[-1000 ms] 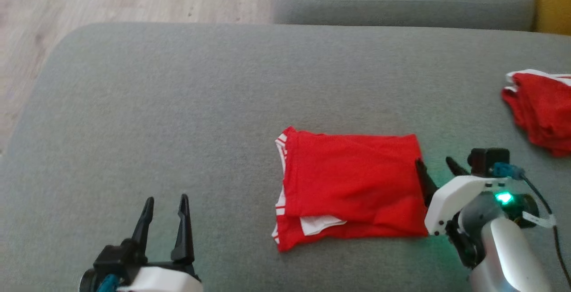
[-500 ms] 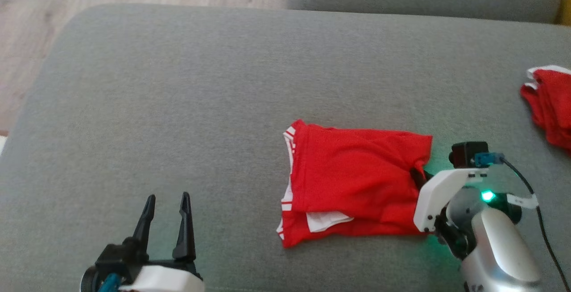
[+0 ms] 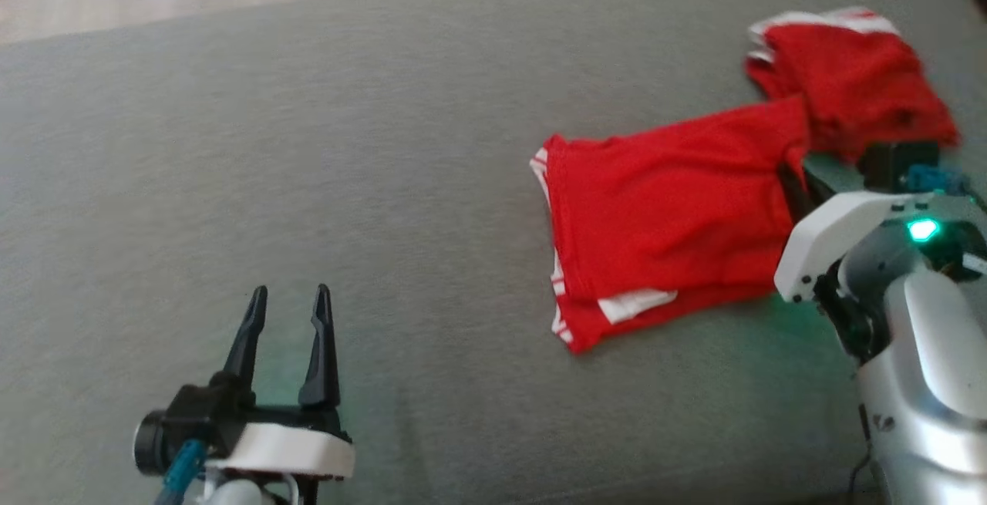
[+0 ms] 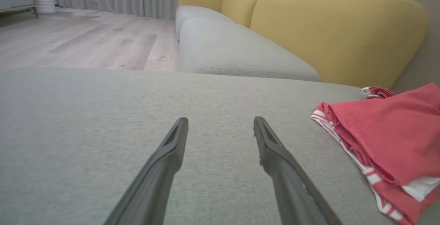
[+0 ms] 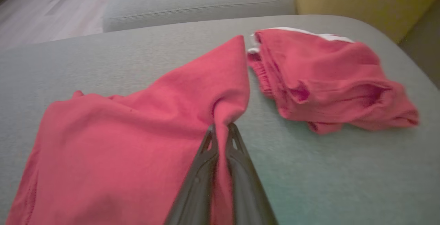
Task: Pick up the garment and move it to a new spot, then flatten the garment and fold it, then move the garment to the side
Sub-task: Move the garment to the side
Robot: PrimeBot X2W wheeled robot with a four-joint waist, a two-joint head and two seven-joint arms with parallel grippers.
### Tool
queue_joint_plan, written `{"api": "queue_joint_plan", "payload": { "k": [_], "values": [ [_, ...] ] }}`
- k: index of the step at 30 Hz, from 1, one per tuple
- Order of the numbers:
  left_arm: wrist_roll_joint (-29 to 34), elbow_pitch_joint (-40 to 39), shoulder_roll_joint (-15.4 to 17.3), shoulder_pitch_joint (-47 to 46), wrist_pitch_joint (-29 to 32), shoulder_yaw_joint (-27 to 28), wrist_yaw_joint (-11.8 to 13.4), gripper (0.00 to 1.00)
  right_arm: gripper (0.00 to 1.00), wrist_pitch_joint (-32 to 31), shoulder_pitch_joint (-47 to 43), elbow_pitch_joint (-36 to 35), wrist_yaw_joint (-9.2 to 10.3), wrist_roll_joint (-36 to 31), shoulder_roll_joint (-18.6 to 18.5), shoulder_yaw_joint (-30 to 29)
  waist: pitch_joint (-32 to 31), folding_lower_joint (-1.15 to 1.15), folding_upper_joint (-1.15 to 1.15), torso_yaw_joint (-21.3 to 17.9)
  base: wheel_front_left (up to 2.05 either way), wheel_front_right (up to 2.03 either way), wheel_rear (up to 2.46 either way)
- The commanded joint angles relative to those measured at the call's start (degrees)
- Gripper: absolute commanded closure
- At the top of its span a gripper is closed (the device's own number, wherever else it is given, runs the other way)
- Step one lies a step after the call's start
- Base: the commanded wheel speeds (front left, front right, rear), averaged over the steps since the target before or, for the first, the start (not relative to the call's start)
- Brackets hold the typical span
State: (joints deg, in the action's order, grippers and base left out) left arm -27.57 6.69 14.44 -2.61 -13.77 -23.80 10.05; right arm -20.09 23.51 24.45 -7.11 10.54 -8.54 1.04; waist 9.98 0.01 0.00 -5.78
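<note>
The garment (image 3: pixel 663 204) is a folded red piece with white trim, lying on the grey sofa cushion (image 3: pixel 347 143). My right gripper (image 3: pixel 793 177) is shut on its right edge, and the pinched corner is pulled up into a peak. The right wrist view shows the two fingers closed on that red cloth (image 5: pixel 120 139) at the gripper's tips (image 5: pixel 221 127). My left gripper (image 3: pixel 289 297) stands open over bare cushion at the lower left, well apart from the garment. In the left wrist view the gripper (image 4: pixel 220 122) is open and empty, with the garment (image 4: pixel 388 139) off to its right.
A second red garment (image 3: pixel 848 81) lies bunched just beyond the held corner, near the cushion's right edge, also seen from the right wrist (image 5: pixel 326 77). Another grey cushion (image 4: pixel 233 49), a yellow sofa back (image 4: pixel 337 29) and wood floor (image 4: pixel 86 43) lie beyond.
My right gripper has shut on the garment's right edge and drawn it toward the other red garment, lifting that corner. The head camera has shifted. The left gripper stays open but has moved.
</note>
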Motion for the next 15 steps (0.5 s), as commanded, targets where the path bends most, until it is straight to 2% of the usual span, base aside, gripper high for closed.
{"api": "queue_joint_plan", "payload": {
  "k": [1,5,8,15],
  "values": [
    [0.83,-2.17,1.30,-3.07,-0.38,2.11,0.06,0.00,1.00,0.78,2.85,-2.92,-0.37,0.35,-0.87,0.85,3.52,-0.01,0.00,-7.27,0.00,0.00,0.00],
    [1.63,-2.97,2.28,-4.72,0.79,1.74,-0.03,0.00,1.00,1.77,4.44,-4.73,-0.37,0.78,-0.75,1.11,5.65,-0.01,0.00,-12.49,0.00,0.00,0.00],
    [2.20,-3.50,2.96,-5.96,1.84,1.36,-0.13,0.00,1.00,2.49,5.52,-5.26,-0.37,1.07,-0.23,1.83,6.88,-0.01,0.00,-14.90,0.00,0.00,0.00],
    [2.50,-3.96,3.63,-7.06,3.06,0.97,-0.04,0.00,1.00,3.69,8.80,-4.34,-0.37,1.21,0.85,4.04,7.63,-0.01,0.00,-15.51,0.00,0.00,0.00]
  ]
}}
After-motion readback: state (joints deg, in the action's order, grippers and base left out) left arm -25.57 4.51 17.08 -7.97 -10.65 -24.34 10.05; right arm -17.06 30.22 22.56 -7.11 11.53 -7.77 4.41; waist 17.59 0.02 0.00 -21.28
